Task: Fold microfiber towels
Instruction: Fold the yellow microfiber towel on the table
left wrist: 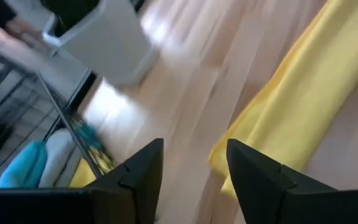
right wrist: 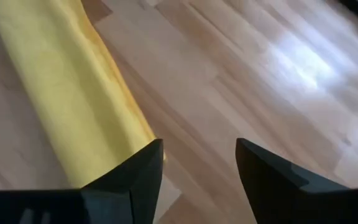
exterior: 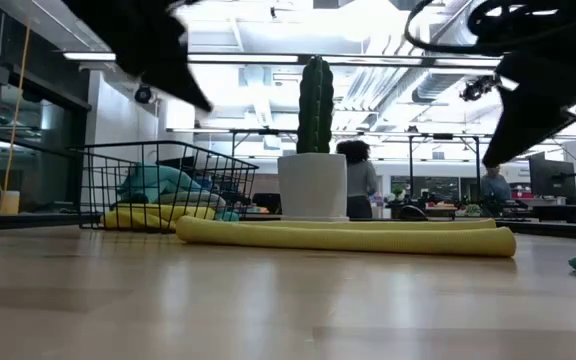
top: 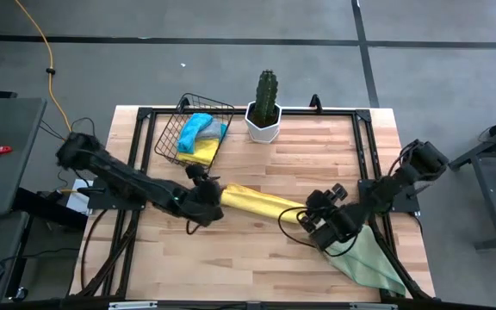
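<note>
A yellow towel [top: 261,202], folded lengthwise into a narrow strip, lies flat across the middle of the desk [top: 257,254], running from the left gripper [top: 207,196] toward the right gripper [top: 317,226]. Both pincers stand spread with nothing between the fingers, each poised just beside one end of the strip; in the low view the cloth rests on the wood with the arms hanging above it. A wire basket [top: 172,131] near the far left corner holds more towels, turquoise and yellow [top: 201,136], beside a potted cactus [top: 266,103] at the far edge, and a pale green towel [top: 370,258] droops over the near right corner. The long fold looks done, and the next fold, end to end, appears to lie ahead. To do it well, each pincer should pinch every layer squarely at one short end, lift only enough to clear the wood, and carry it over so the edges line up without dragging the strip askew.
</note>
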